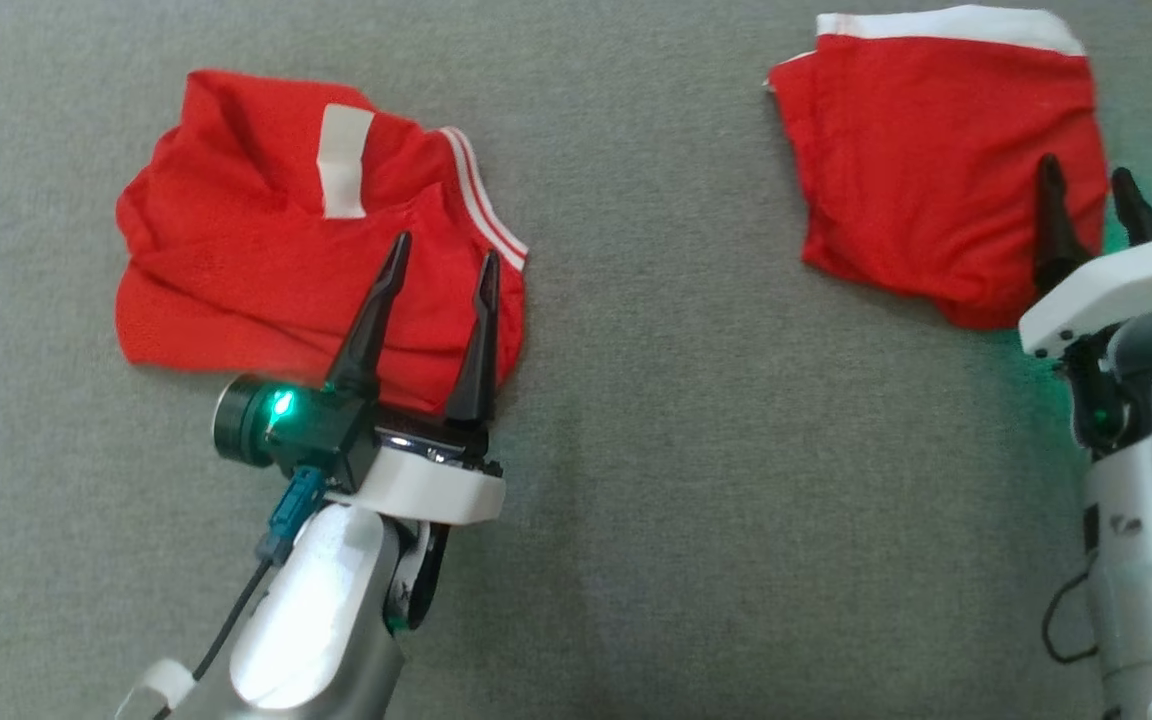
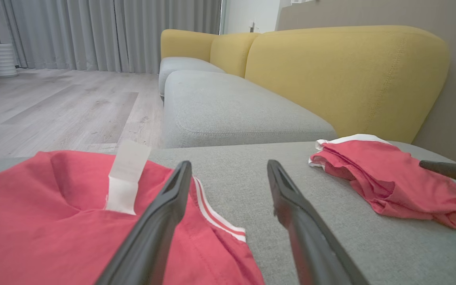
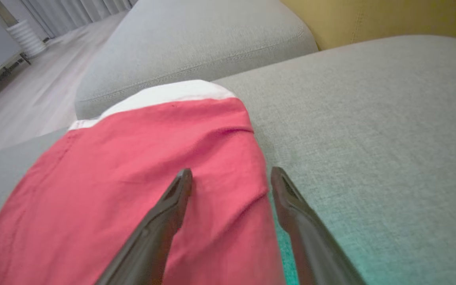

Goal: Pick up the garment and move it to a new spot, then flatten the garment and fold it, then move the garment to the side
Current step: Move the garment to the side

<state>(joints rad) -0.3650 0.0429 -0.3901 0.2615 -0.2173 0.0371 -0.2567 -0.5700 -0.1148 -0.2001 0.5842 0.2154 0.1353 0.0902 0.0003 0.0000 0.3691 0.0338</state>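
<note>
The left gripper (image 1: pixel 445 248) hovers, fingers apart, over the crumpled garment (image 1: pixel 226 260) on the cushion (image 1: pixel 656 420). The right gripper (image 1: pixel 1083 168), also spread, overhangs the folded garment (image 1: pixel 926 150).

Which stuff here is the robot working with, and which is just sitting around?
For the job: crumpled red garment, folded red garment, left gripper, right gripper, both open.
Just around: yellow sofa back, grey curtains, wooden floor.

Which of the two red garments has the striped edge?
The left garment, by the left gripper: crumpled, with thin white stripes along its edge and a white tab. The right garment has a plain white band instead.
</note>
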